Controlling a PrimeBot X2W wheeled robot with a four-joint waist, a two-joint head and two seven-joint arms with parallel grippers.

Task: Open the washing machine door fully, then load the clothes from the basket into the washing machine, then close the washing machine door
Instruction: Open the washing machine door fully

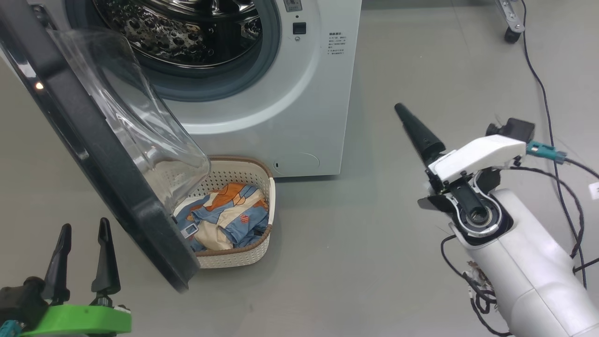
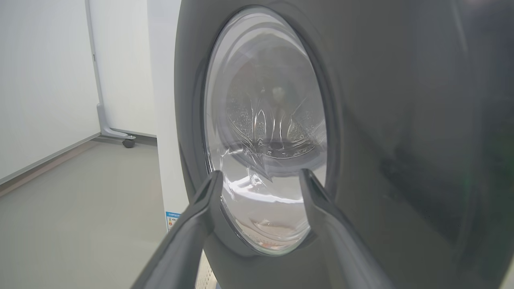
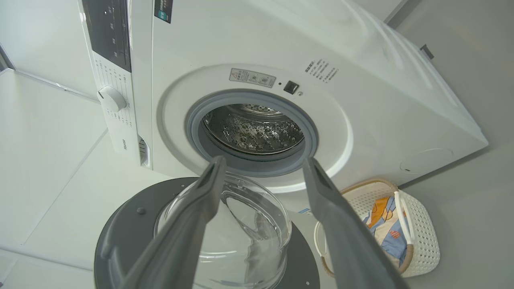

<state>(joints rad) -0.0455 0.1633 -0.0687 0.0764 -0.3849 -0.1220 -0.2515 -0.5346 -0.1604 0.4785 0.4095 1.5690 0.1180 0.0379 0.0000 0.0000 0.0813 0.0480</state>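
Grey floor (image 1: 337, 243). Washing machine door (image 1: 96, 157) swung open at 9 o'clock of basket (image 1: 234, 257), clothes (image 1: 229, 215) inside. Left gripper (image 1: 83, 224), right gripper (image 3: 264, 160) both spread, empty.

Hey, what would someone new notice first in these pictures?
The washing machine door, black-rimmed with a bulging glass bowl, stands open across the head view's left. Behind it gapes the perforated steel drum. On the floor below sits the cream basket holding blue and orange clothes.
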